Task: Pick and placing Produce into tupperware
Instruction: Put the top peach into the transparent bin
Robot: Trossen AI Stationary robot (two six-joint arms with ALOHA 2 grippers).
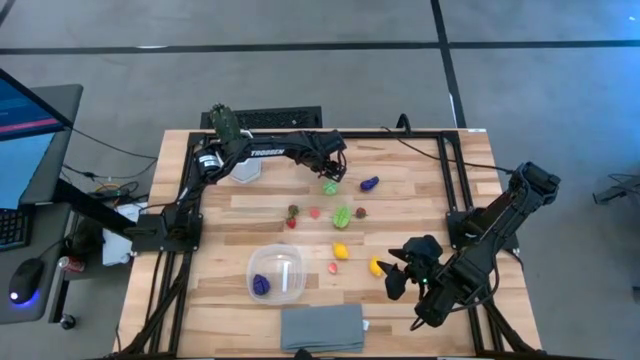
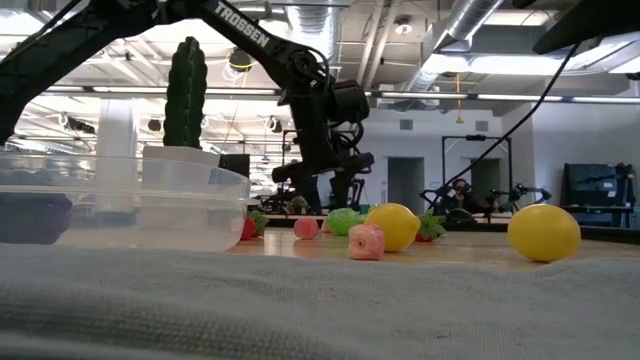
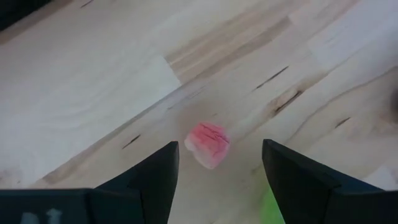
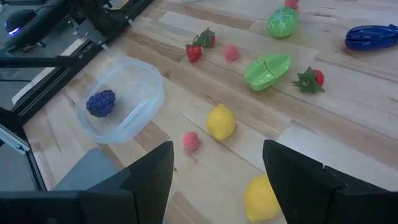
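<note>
The left gripper (image 1: 333,172) reaches over the far middle of the wooden table (image 1: 420,220), its jaws spread apart with nothing between them; a small pink piece (image 3: 207,144) lies on the boards below the gap, untouched, and a round green piece (image 1: 331,186) sits just beside it. The right gripper (image 1: 397,270) hangs near the table's right front, jaws parted and holding nothing, with a yellow lemon (image 1: 378,266) close by its fingers. The tupperware (image 1: 277,273) rests toward the front, left of centre, and has one dark purple berry (image 1: 261,285) inside. The remaining produce is scattered between the arms: a blue-purple eggplant (image 1: 369,183), a green split pod (image 1: 342,215), three strawberries (image 1: 292,214), a second lemon (image 1: 340,250) and two more pink bits (image 1: 331,268). A grey folded cloth (image 1: 322,327) lies at the front edge, and a cactus (image 1: 223,123) in a white pot (image 1: 245,167) stands at the far left.
</note>
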